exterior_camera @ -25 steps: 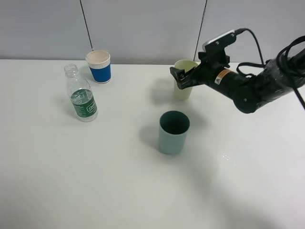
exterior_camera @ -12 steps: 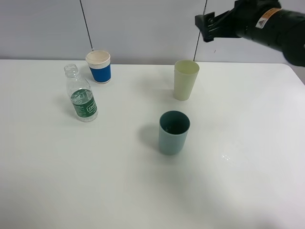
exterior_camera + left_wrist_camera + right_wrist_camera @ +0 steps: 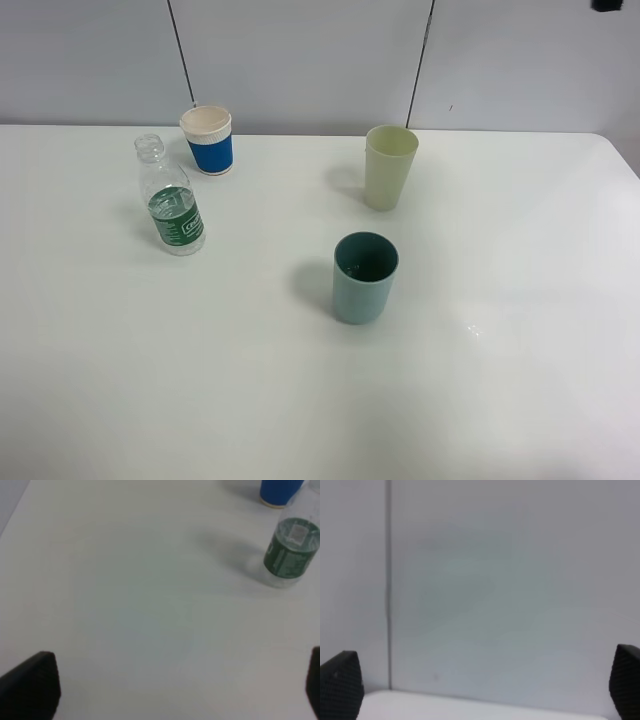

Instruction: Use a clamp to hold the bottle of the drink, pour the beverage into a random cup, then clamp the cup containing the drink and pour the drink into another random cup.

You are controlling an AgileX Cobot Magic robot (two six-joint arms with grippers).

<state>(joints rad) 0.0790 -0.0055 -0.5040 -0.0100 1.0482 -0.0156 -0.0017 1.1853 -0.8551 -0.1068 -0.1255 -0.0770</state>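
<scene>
An uncapped clear bottle (image 3: 172,200) with a green label stands at the left of the white table (image 3: 200,380), holding some liquid. It also shows in the left wrist view (image 3: 291,550). A pale yellow-green cup (image 3: 389,166) stands at the back middle and a teal cup (image 3: 364,276) in the centre. My left gripper (image 3: 172,690) is open and empty over bare table, well short of the bottle. My right gripper (image 3: 480,685) is open and empty, facing the wall. Only a dark bit of the right arm (image 3: 606,5) shows at the top right corner.
A blue and white paper cup (image 3: 209,140) stands just behind the bottle and also shows in the left wrist view (image 3: 279,491). The grey wall with two dark seams (image 3: 420,60) runs behind the table's far edge.
My right arm has risen up and to the right, away from the pale cup, and almost left the exterior view. The cups and bottle have not moved.
</scene>
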